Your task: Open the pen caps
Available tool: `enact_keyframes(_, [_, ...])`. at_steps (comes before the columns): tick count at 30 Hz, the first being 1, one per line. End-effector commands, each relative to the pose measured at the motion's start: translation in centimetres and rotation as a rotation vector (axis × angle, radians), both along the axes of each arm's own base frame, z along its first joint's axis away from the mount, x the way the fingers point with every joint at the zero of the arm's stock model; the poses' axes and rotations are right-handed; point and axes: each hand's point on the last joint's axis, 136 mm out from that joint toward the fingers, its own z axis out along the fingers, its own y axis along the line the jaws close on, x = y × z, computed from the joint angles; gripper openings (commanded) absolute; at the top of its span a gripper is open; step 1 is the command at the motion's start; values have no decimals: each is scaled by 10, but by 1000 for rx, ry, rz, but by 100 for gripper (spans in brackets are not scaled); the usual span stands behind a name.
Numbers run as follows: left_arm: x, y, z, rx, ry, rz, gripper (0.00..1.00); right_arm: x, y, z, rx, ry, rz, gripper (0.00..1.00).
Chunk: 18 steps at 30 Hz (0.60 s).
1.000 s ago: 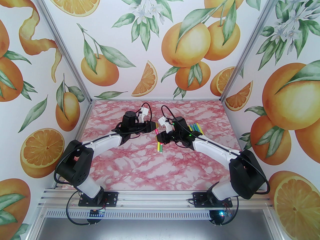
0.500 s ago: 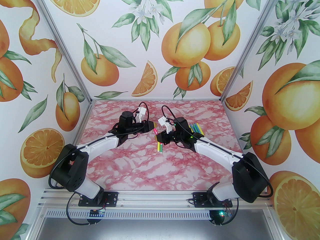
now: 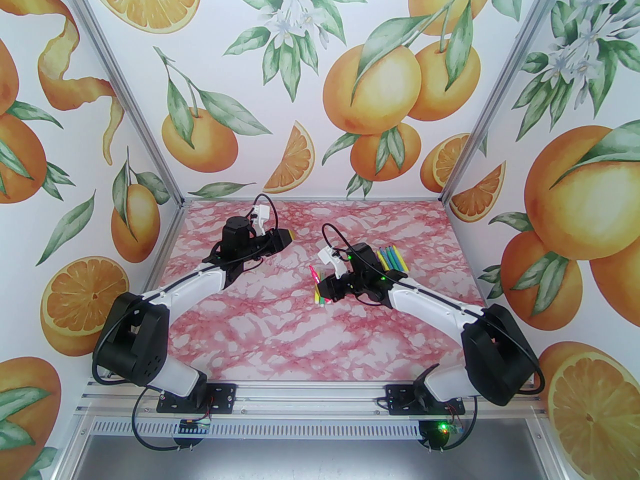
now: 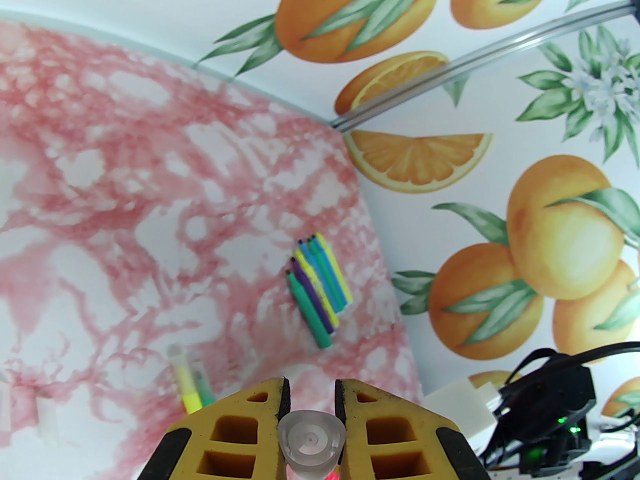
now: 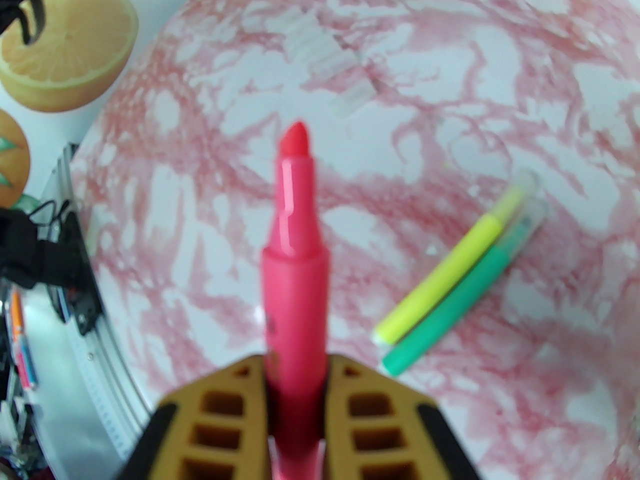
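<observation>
My right gripper [image 5: 297,368] is shut on a pink pen [image 5: 295,263] whose bare felt tip points away over the table; the same pen [image 3: 314,274] sticks up from the right gripper [image 3: 320,287] near mid-table. My left gripper [image 4: 311,393] is shut on a pale translucent pen cap [image 4: 312,440], end-on between its yellow fingers [image 4: 240,428]. From above, the left gripper [image 3: 288,235] hovers at the back left, well apart from the pink pen. A yellow pen [image 5: 450,263] and a green pen [image 5: 462,293], both capped, lie side by side just under the right gripper.
Several uncapped pens [image 4: 317,290] lie in a tight bunch at the right rear of the marble table, behind the right wrist [image 3: 392,258]. Several loose translucent caps [image 5: 320,53] lie blurred on the table further left. Printed walls close in the back and both sides.
The left gripper has pulled back and left, away from the right one, taking the cap off the pink pen. The right gripper has shifted slightly nearer with the now bare-tipped pen.
</observation>
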Motion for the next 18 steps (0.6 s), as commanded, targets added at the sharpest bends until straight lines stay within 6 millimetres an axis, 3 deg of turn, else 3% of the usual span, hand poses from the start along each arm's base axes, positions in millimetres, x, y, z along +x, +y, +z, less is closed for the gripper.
enact_keyframes(1, [-3,9,0,127,-4,-12,0,14,-11,-6,-60,-22,-63,0])
enact_keyframes(12, [-17,24,-40,388,75,-62,0,51,-56,-15,-161,-31,-288,0])
enact_keyframes(14, [-20,27,-52,459,99,-72,0,62,-76,-21,-220,-29,-361,0])
enact_keyframes(15, [-21,28,-59,499,117,-79,0,71,-95,-26,-294,-33,-430,0])
enact_keyframes(18, [-23,25,-72,545,146,-101,0,77,-112,-32,-347,-20,-479,0])
